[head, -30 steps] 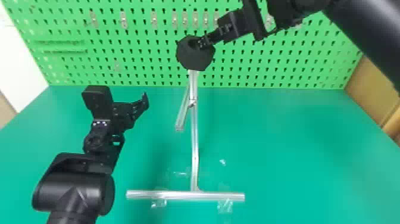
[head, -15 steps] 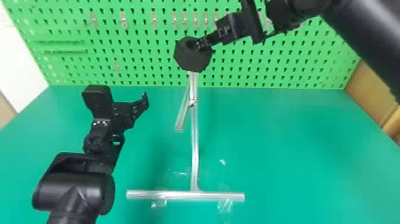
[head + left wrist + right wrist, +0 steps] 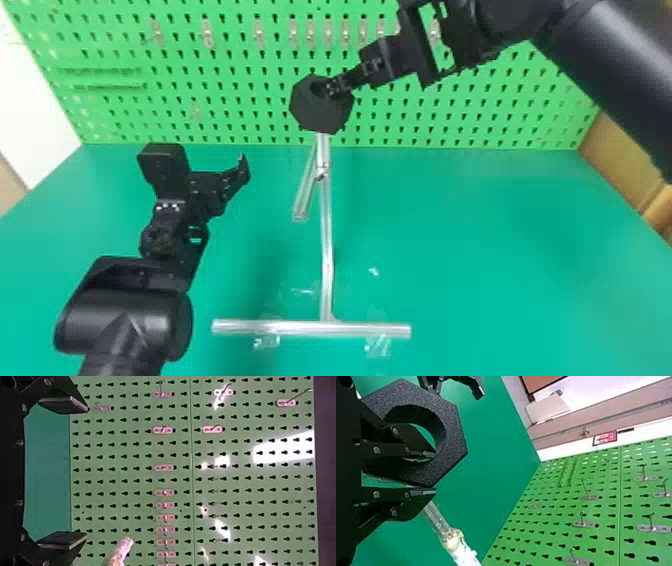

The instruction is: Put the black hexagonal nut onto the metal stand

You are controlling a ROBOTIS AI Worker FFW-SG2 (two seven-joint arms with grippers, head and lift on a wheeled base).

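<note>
In the head view the black hexagonal nut (image 3: pixel 320 111) hangs at the top end of the metal stand (image 3: pixel 326 240), and my right gripper (image 3: pixel 336 89) is shut on its wall. From the right wrist view, one finger reaches into the hole of the nut (image 3: pixel 453 435), the other lies outside, with my right gripper (image 3: pixel 435 473) pinching the rim between them; part of the stand (image 3: pixel 440 524) runs past below. Whether the nut touches the tube cannot be told. My left gripper (image 3: pixel 215 167) is parked left of the stand; the left gripper (image 3: pixel 85 473) stands open with nothing between its fingers.
A green pegboard (image 3: pixel 240 100) with small metal hooks (image 3: pixel 207 34) rises behind the green table (image 3: pixel 475 250). A second metal tube (image 3: pixel 305 192) slants down from the stand's upper part. Cardboard (image 3: pixel 625 160) lies at the right edge.
The right gripper and the nut have shifted slightly left and a little down toward the top of the stand. The left arm and the stand have kept still.
</note>
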